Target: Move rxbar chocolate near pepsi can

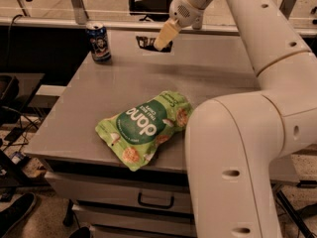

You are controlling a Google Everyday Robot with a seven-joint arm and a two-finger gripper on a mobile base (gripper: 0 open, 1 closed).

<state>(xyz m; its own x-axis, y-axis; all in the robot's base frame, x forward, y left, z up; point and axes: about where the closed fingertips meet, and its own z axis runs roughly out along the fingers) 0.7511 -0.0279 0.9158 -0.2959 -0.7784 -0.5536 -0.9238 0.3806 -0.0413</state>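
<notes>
Gripper (162,39) clenched on bar (146,42), aloft, apart from can (99,41). Risk: I overshoot and topple can, or edge grasp lets bar slip.

Single camera high beyond counter (208,78) front edge, angled down toward far edge. Arm (233,172) close, right foreground. Gripper (162,39) at far edge, clamping rxbar chocolate (147,42).

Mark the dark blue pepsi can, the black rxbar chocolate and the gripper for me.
Upright dark blue pepsi can (98,43): camera view, printed side.
Flat black rxbar chocolate (144,42): camera view, wrapper's left half.
Gripper (160,44): camera view, tip, at the bar's right end.
</notes>
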